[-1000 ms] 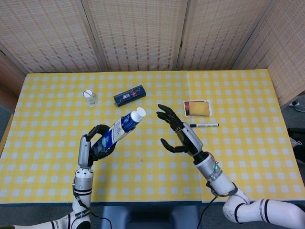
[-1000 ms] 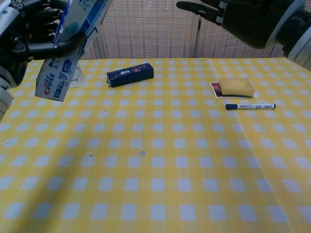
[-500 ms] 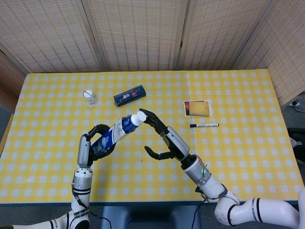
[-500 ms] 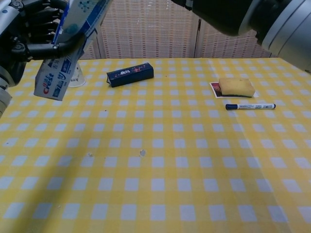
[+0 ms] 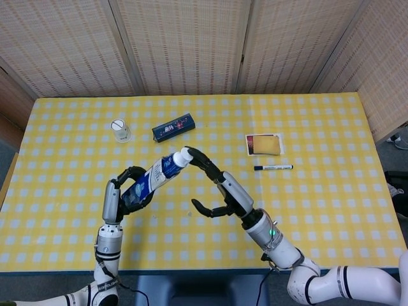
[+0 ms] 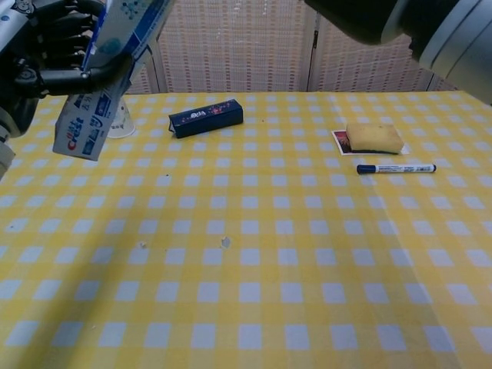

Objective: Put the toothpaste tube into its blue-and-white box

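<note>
My left hand (image 5: 129, 189) grips a blue-and-white toothpaste tube (image 5: 152, 178) above the table, its white cap (image 5: 183, 155) pointing up and to the right. In the chest view the tube's flat crimped end (image 6: 81, 127) hangs below the left hand (image 6: 54, 46). My right hand (image 5: 220, 189) is spread open beside the tube, its upper fingertips (image 5: 193, 153) right at the cap and the thumb low and apart. Both arms show in the chest view. A dark blue box (image 5: 173, 127) (image 6: 206, 117) lies flat on the yellow checked table (image 5: 319, 210), behind the tube.
A small clear cup (image 5: 120, 131) (image 6: 121, 123) stands left of the box. A yellow sponge on a card (image 5: 264, 145) (image 6: 373, 138) and a pen (image 5: 273, 167) (image 6: 396, 168) lie to the right. Two tiny crumbs (image 6: 224, 242) sit mid-table.
My right hand has swung left across the table, from well apart from the tube to having its fingertips at the cap. The left hand and tube have barely moved.
</note>
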Motion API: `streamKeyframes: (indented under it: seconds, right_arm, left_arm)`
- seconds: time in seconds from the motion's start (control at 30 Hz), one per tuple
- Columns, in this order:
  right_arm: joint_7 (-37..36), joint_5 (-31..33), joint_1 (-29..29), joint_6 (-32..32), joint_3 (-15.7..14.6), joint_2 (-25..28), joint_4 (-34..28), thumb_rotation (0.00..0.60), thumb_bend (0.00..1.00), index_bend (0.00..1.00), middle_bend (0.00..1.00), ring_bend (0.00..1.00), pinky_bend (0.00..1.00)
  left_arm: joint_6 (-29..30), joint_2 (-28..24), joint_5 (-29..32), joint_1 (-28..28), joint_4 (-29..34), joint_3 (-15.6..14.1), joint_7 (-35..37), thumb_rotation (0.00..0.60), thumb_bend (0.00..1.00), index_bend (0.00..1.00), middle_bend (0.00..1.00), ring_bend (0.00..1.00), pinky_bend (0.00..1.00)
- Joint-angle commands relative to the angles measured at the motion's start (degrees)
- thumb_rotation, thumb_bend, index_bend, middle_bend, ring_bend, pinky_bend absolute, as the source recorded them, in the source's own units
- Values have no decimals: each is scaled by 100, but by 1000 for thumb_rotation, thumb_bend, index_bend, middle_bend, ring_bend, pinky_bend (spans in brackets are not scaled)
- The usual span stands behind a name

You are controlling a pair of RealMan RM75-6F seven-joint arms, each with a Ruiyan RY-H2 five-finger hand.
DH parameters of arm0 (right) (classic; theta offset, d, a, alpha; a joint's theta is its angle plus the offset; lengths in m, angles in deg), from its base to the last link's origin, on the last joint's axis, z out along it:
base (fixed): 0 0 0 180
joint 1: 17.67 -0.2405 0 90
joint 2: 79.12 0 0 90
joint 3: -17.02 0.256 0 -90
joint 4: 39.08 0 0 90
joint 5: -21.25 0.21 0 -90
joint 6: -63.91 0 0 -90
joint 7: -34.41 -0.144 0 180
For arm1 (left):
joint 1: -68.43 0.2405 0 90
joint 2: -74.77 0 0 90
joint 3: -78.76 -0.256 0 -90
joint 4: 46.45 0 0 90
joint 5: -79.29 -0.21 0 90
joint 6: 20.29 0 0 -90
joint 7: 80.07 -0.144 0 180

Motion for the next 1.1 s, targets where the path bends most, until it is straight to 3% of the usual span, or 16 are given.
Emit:
streamKeyframes:
  seconds: [0.03, 0.6, 1.1]
  right_arm:
    - [127, 97, -59, -100, 4, -28, 14, 600, 462, 0, 0, 73, 59]
    - [1617, 555, -332, -800, -131, 107, -237, 600, 456, 0, 0, 61, 27]
    - [2333, 941, -359, -1148, -167, 467, -565, 600, 451, 0, 0, 38, 0]
  left_arm:
    - [10, -5, -25, -7, 41, -5, -51, 600, 352, 582, 681, 570, 546]
    - [33, -66, -141, -7, 97, -73, -242, 600, 353, 582, 682, 570, 546]
    - [59, -36, -228, -26, 80, -125, -341, 600, 353, 582, 682, 570, 546]
